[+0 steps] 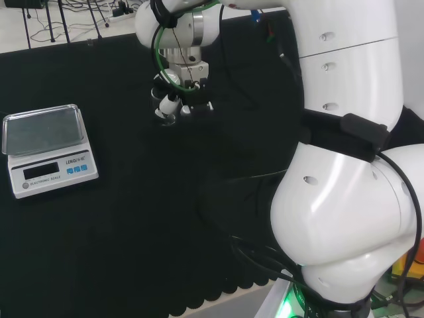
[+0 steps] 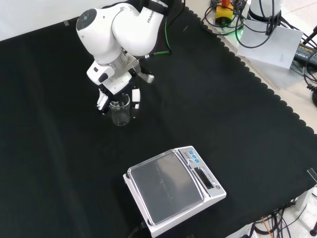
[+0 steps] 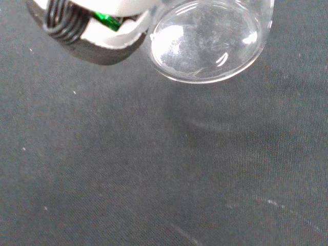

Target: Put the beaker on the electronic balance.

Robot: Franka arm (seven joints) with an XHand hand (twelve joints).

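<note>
The clear beaker [image 2: 120,111] is gripped upright between the curled fingers of the hand [image 2: 110,94] and seen raised off the black cloth [image 2: 223,99] in the wrist view, well apart from the electronic balance [image 2: 173,188], nearer the camera in the front view.

I see the white arm [image 2: 124,29] reaching down over the cloth, my hand [image 2: 115,94] pointing downward with its fingers [image 2: 135,97] curled around the beaker [image 2: 120,111].
</note>
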